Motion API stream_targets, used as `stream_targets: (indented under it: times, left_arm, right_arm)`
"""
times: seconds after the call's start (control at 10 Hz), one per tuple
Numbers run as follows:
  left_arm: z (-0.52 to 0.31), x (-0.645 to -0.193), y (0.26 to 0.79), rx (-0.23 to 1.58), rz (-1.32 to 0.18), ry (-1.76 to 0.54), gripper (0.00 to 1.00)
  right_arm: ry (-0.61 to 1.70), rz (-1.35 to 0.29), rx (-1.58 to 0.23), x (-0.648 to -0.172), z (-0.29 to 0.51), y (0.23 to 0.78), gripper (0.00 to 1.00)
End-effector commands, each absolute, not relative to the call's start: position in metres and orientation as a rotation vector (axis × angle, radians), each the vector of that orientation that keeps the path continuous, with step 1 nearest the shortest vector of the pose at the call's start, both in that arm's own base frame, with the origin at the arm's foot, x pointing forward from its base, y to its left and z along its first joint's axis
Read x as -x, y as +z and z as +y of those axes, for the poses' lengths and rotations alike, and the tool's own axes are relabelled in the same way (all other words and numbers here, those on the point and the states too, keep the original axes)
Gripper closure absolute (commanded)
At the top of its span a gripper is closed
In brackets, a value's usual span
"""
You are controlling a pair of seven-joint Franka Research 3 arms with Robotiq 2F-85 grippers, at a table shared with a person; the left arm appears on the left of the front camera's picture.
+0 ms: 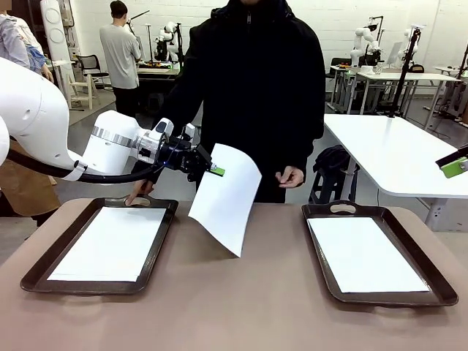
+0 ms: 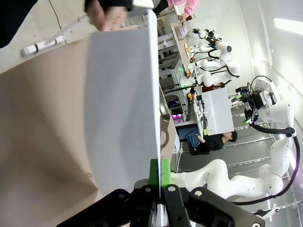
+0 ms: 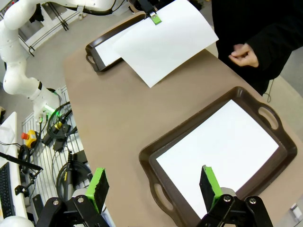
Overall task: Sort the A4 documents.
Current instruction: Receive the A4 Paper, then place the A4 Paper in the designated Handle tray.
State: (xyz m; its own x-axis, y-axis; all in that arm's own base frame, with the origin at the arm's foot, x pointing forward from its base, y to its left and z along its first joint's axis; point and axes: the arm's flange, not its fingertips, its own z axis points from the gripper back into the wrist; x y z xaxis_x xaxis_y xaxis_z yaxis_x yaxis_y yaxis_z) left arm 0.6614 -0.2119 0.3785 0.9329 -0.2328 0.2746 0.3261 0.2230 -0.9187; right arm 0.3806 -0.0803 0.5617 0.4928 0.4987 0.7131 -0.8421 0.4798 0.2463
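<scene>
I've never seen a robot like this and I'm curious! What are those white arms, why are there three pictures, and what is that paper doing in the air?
Two white robot arms share a brown table with a person in black. One picture comes from a camera between the arms; the other two come from cameras on each wrist. The left gripper, black with green pads, is shut on a thin white sheet of paper, holding it up above the table. The right gripper is open and hovers over the right dark brown handled tray. That tray and the left dark brown tray each hold white paper already.
</scene>
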Motion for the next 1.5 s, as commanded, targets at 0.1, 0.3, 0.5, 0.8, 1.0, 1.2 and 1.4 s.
stream_targets:
  times: [0.1,0.3,0.5,0.8,1.0,1.2,1.4]
  left_arm:
    - [-0.212,-0.661,0.379,1.29,-0.084,-0.388,1.0]
    - [-0.212,-0.661,0.379,1.29,-0.084,-0.388,1.0]
    - [-0.212,-0.661,0.379,1.29,-0.084,-0.388,1.0]
    - [-0.214,-0.663,0.386,1.262,-0.07,-0.403,0.99]
    - [-0.2,-0.654,0.411,1.229,-0.093,-0.421,0.99]
    - [-0.173,-0.633,0.435,1.246,-0.11,-0.391,0.99]
    - [-0.138,-0.608,0.453,1.325,-0.086,-0.309,0.99]
  right_arm:
    - [0.883,-0.615,-0.637,-0.381,-0.08,0.561,0.0]
    - [0.883,-0.615,-0.637,-0.381,-0.08,0.561,0.0]
    - [0.883,-0.615,-0.637,-0.381,-0.08,0.561,0.0]
    - [0.883,-0.615,-0.637,-0.381,-0.08,0.561,0.0]
    - [0.883,-0.615,-0.637,-0.381,-0.08,0.561,0.0]
    - [0.883,-0.615,-0.637,-0.381,-0.08,0.561,0.0]
    - [0.883,-0.615,-0.637,-0.381,-0.08,0.561,0.0]
